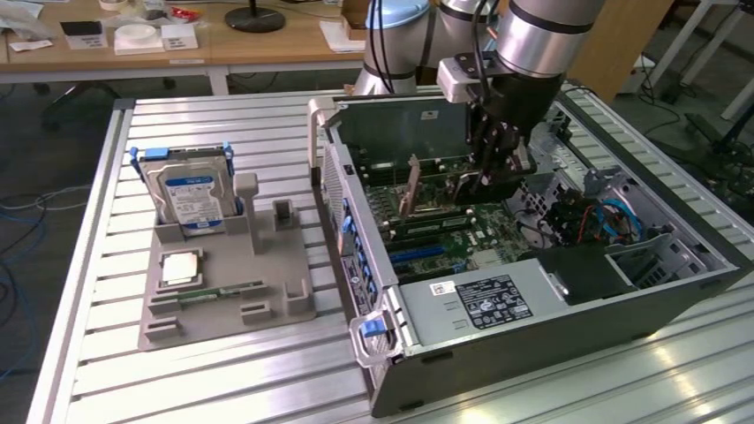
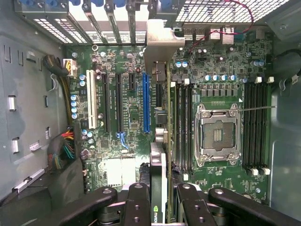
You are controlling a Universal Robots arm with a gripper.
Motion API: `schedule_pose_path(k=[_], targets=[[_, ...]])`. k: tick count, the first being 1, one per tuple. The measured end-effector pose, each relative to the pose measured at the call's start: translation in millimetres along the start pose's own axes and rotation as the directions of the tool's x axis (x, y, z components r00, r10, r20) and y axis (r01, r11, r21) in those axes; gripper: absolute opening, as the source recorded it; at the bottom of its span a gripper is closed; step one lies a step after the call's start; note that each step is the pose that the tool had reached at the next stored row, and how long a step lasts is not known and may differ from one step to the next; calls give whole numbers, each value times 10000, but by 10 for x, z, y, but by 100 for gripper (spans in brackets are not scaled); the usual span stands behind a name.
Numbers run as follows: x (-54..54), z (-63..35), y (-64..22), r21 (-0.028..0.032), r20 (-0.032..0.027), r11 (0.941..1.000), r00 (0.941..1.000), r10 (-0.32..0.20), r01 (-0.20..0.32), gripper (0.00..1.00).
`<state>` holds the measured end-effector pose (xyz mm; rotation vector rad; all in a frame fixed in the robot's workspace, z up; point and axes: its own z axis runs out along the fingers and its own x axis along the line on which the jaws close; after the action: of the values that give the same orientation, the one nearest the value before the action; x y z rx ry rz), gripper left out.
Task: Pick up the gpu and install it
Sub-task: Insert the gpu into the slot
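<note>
My gripper [image 1: 489, 181] hangs inside the open computer case [image 1: 531, 336], shut on the gpu [image 1: 415, 187]. The gpu is a thin black card standing on edge over the motherboard [image 1: 465, 234]. In the wrist view the gpu [image 2: 158, 188] runs edge-on between my two black fingers [image 2: 137, 205], with my gripper [image 2: 160, 207] closed on it. Its silver end bracket [image 2: 162, 44] points at the case's rear slot openings. The card sits just beside the blue expansion slot [image 2: 146, 101], above the board. Whether it touches a slot I cannot tell.
Memory slots [image 2: 183, 127] and the bare processor socket [image 2: 218, 134] lie right beside the card. Cable bundles [image 2: 63, 148] and case walls crowd the other side. On the exterior view's left, a grey fixture [image 1: 265, 265] holds a hard drive [image 1: 189, 199], a processor [image 1: 179, 268] and a memory stick [image 1: 218, 290].
</note>
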<state>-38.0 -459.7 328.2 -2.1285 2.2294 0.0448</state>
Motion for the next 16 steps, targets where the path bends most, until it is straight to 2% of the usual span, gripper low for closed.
schedule_pose_path(k=[11, 16], targets=[[12, 0, 5, 0, 0, 10000, 10000, -1, 1, 27], [15, 17, 35, -1, -1, 10000, 10000, -1, 1, 27]])
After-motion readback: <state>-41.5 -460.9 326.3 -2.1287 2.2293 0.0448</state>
